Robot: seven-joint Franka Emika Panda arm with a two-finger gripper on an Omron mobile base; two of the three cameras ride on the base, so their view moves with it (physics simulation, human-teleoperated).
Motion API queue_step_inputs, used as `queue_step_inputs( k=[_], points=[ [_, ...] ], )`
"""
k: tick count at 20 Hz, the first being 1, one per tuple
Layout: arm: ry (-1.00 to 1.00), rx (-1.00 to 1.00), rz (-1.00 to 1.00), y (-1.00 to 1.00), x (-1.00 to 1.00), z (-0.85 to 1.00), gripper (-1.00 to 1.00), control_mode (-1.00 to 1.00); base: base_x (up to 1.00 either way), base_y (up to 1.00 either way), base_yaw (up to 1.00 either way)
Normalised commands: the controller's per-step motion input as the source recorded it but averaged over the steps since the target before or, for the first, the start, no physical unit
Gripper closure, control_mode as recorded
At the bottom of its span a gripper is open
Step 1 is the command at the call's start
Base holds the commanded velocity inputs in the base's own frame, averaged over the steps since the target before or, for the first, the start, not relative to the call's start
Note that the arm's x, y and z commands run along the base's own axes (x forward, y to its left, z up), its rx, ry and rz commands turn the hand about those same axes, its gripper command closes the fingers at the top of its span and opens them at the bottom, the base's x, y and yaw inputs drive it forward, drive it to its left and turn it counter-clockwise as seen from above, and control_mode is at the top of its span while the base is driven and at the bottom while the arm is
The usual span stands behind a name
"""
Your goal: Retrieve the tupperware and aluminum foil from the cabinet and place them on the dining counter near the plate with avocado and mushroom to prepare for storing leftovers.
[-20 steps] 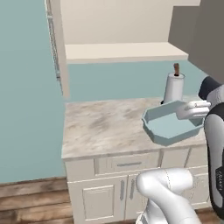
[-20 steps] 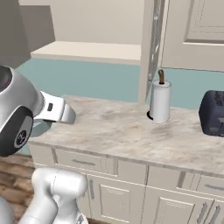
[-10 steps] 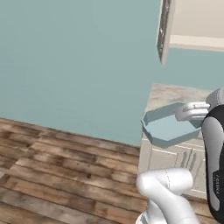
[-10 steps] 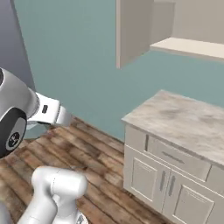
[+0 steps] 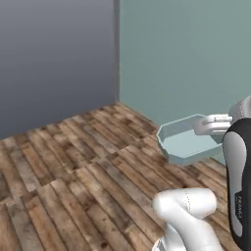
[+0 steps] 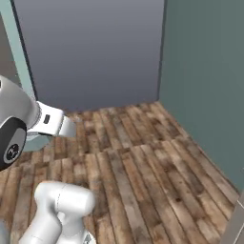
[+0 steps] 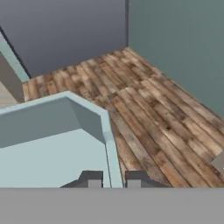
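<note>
While the base turns, I hold the tupperware [image 5: 188, 142] clamped at its rim: in the hand view the gripper [image 7: 113, 178] has one finger tip on each side of the container's near wall, jaws narrow, closed on the plastic. In the left base view the container hangs level out in front of the arm, clear of the wood floor [image 5: 73, 166] below it.

Both base views have changed completely within the last second. A second ago they showed a marble counter with a paper towel holder and a toaster under wall shelves; half a second ago only the counter's end and the teal wall; now they show bare plank floor, a grey wall [image 6: 90, 52] on the left and a teal wall [image 6: 209, 81] on the right meeting in a corner. I read this as camera travel, not object movement.

My judgement: retrieval of the container is done and transit to the dining counter is under way. Neither that counter, the plate nor the aluminum foil is ahead of me yet; the foil remains a separate trip.
</note>
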Motion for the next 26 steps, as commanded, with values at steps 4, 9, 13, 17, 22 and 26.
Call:
queue_step_inputs(
  k=[4,9,13,17,22,26],
  points=[
    [0.00,0.00,0.00,0.00,0.00,0.00,1.00,1.00,0.00,0.40,0.91],
    [0.00,0.00,0.00,0.00,0.00,0.00,1.00,1.00,0.00,0.32,0.89],
    [0.00,0.00,0.00,0.00,0.00,0.00,1.00,1.00,0.11,0.24,0.87],
    [0.00,0.00,0.00,0.00,0.00,0.00,1.00,1.00,0.48,0.04,0.81],
    [0.00,0.00,0.00,0.00,0.00,0.00,1.00,1.00,0.96,-0.15,0.68],
    [0.00,0.00,0.00,0.00,0.00,0.00,1.00,1.00,1.00,-0.42,0.55]
  ],
)
